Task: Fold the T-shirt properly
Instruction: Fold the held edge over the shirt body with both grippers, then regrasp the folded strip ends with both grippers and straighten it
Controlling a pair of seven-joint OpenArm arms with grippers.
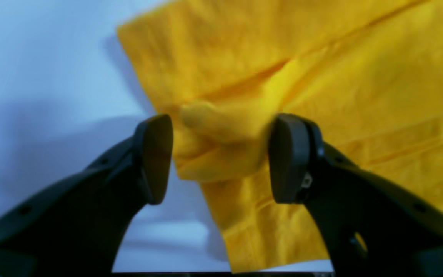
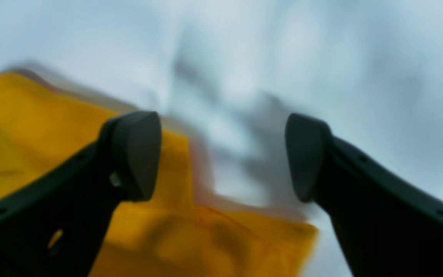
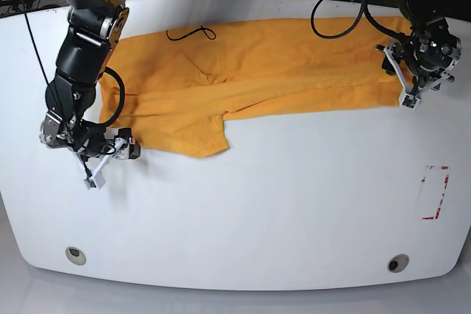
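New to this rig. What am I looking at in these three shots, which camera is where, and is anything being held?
It is a two-armed robot at a white table. The base view looks down on the whole scene; the other two come from cameras mounted at each wrist, looking out past the two dark fingers of that arm's end effector.

An orange-yellow T-shirt lies spread across the far half of the table, partly folded lengthwise. A thin black cable rests on it.

The left end effector, on the base view's right, is open, with a bunched edge of the shirt between its fingers; it is not clamped shut. The right end effector, on the base view's left, is open over bare table beside the shirt's edge, holding nothing. That view is blurred.
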